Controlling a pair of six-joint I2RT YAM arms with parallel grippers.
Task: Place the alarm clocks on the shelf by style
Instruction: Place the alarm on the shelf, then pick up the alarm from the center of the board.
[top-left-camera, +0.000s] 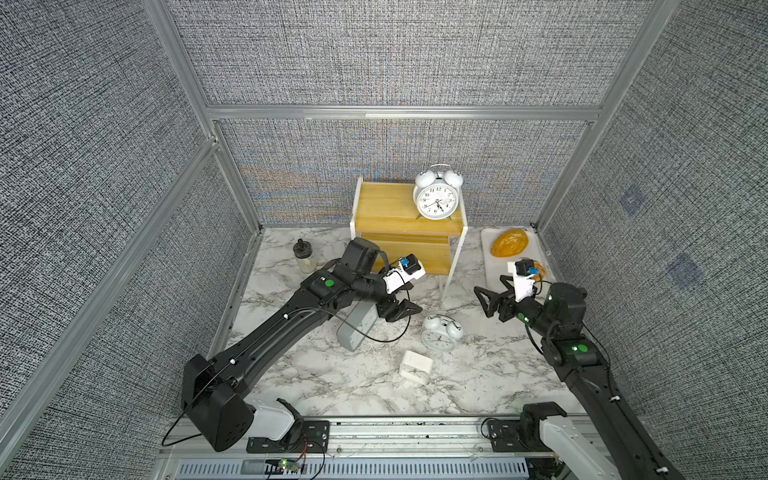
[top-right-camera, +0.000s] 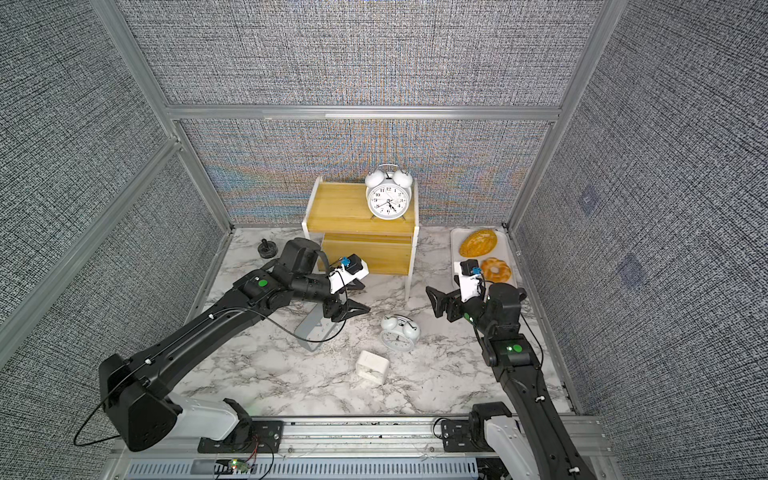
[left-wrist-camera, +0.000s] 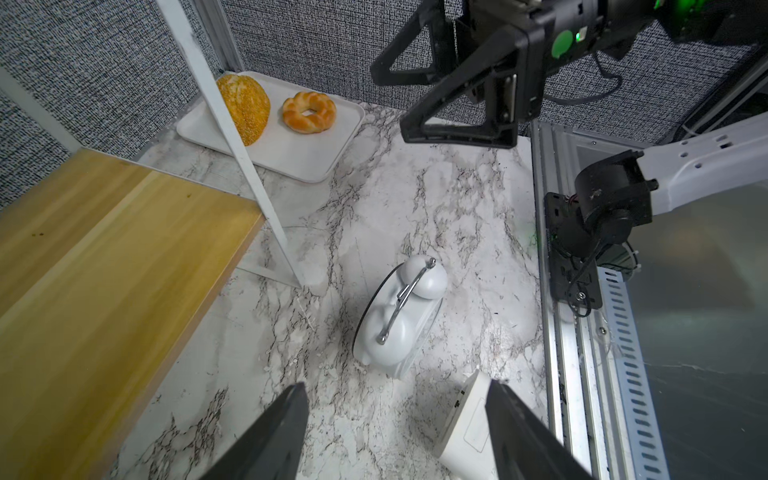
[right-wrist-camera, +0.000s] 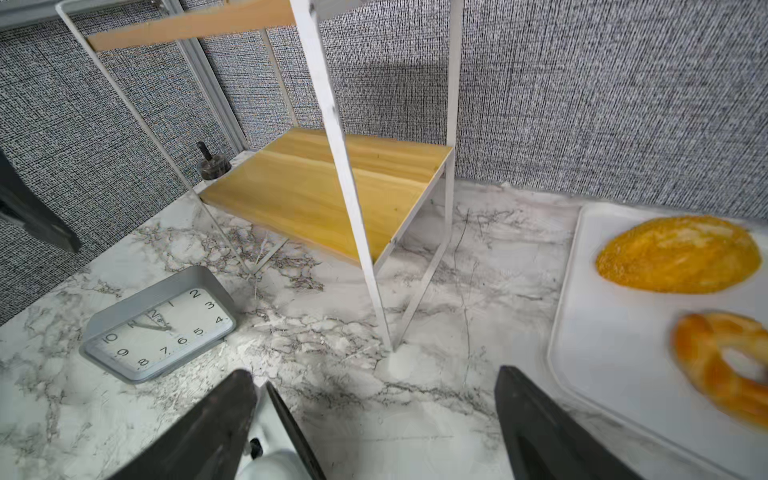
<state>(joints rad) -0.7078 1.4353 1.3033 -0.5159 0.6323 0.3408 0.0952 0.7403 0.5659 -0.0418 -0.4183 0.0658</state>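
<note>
Shelf (top-left-camera: 390, 210) with yellow boards carries one twin-bell clock (top-left-camera: 436, 198) upright on its top board. In front of the shelf, on the marble table (top-left-camera: 332, 386), rest a second twin-bell clock (top-left-camera: 439, 333), a grey rectangular clock (top-left-camera: 356, 329) and a small white square clock (top-left-camera: 415, 366). Left claw (top-left-camera: 401, 311) hovers before the shelf, fingers apart and empty. Right claw (top-left-camera: 484, 302), by the shelf's front leg, is likewise spread and empty.

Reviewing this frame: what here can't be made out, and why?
- Wide grey-blue rectangular clock: dial unreadable in both top views; the left arm overlaps it.
- Small white rounded-square clock: left wrist view, partly behind the left gripper.
- Round white twin-bell clock on the table: right wrist view, only a sliver at the picture's edge.
- Ring-shaped golden bread: blurred in the right wrist view.
</note>
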